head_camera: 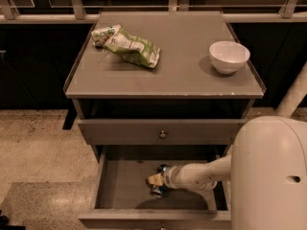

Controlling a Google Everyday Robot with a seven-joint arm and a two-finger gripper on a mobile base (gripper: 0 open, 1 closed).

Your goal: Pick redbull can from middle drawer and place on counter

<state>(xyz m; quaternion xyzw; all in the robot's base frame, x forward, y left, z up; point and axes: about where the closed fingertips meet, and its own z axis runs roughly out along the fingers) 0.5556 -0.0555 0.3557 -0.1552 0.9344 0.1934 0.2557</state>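
The middle drawer [120,186] is pulled open below the counter [182,71]. The redbull can [162,168], dark blue and silver, is on the drawer floor right of centre. My gripper [154,180] reaches in from the right on a white arm. It is right at the can, whose blue ends show just above and below it. The gripper hides the can's middle.
A green and white snack bag [129,46] lies on the counter's back left. A white bowl [229,56] stands at its right. The drawer above [163,134] is closed. My white body [271,176] fills the lower right. Speckled floor lies to the left.
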